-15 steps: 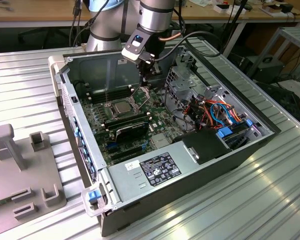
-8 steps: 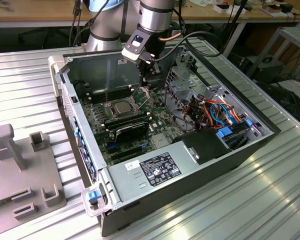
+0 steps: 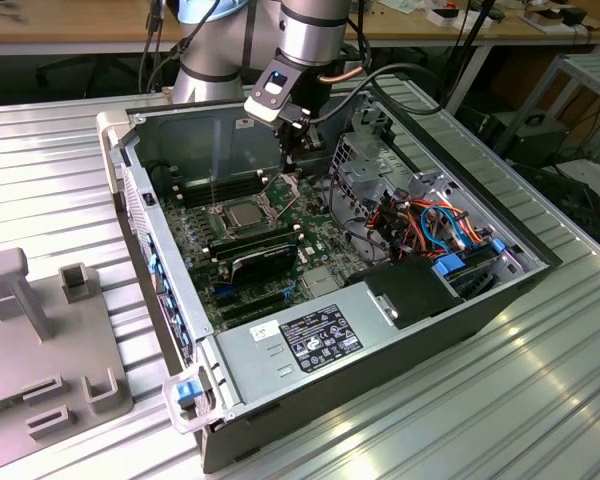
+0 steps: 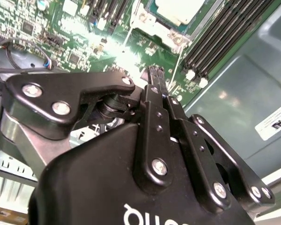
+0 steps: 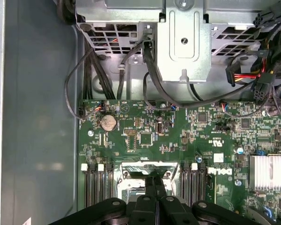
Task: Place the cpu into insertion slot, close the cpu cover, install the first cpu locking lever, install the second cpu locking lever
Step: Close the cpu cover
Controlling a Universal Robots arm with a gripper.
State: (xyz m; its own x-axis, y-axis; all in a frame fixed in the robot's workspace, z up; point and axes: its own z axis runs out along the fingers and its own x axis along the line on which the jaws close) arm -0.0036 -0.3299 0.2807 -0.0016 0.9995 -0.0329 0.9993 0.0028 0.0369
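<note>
Inside an open desktop computer case (image 3: 180, 130) on a ribbed metal worktop (image 3: 540, 390), the robot arm's gripper (image 3: 290, 168) hung low over the green motherboard (image 3: 195, 250), at twelve o'clock in the exterior view. In the first wrist view its black fingers (image 5: 150, 186) were pressed together with nothing seen between them. The cpu (image 3: 242, 213) lay seated in the insertion slot (image 3: 225, 224), at eight o'clock from the gripper's tips. The cpu cover (image 3: 280, 193) stood tilted up at the cpu's two o'clock, just beside those tips; contact could not be told. A thin locking lever (image 3: 214, 192) stood upright at the cpu's ten o'clock.
</note>
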